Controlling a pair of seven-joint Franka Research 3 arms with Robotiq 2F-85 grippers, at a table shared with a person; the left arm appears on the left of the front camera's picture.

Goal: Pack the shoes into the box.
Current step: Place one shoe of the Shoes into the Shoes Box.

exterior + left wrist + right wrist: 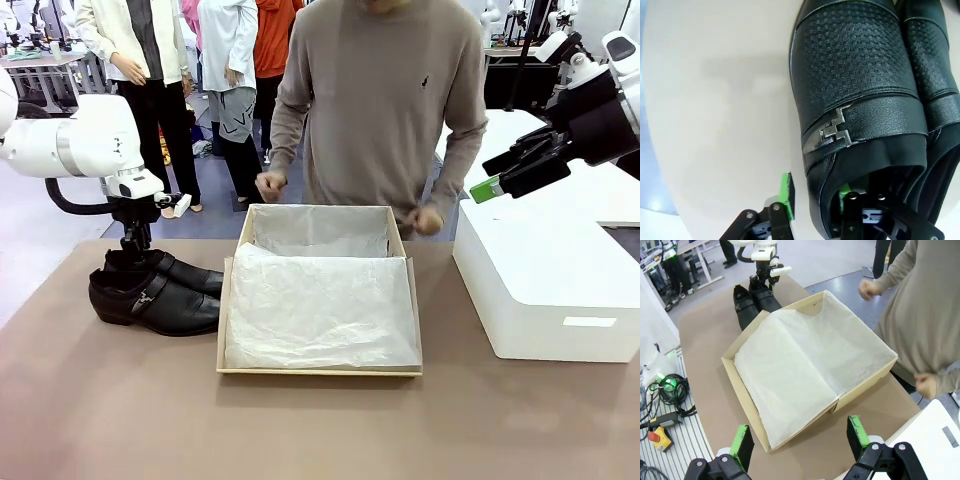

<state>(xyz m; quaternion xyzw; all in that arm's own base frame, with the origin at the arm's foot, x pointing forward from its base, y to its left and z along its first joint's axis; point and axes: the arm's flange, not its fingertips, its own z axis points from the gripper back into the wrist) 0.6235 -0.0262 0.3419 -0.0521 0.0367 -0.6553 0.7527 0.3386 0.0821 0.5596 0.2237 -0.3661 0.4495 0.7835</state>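
Observation:
The shoes point(155, 295), a glossy black pair with a silver buckle point(832, 131), lie side by side on the table left of the box. My left gripper point(135, 245) points straight down at their heel end. In the left wrist view it point(815, 197) straddles the near shoe's point(855, 75) side wall, one green pad outside with a small gap to the leather and the other inside the opening. The box point(320, 371) sits mid-table, lined with white tissue paper point(320, 305). My right gripper point(500, 178) hangs open and high at the right, clear of the box.
A larger white box point(545, 280) stands at the table's right. A person stands at the far edge behind the tan box, hands point(428, 220) held near the waist. Bare tabletop lies in front of the box and shoes. Cables point(670, 390) lie off the table's side.

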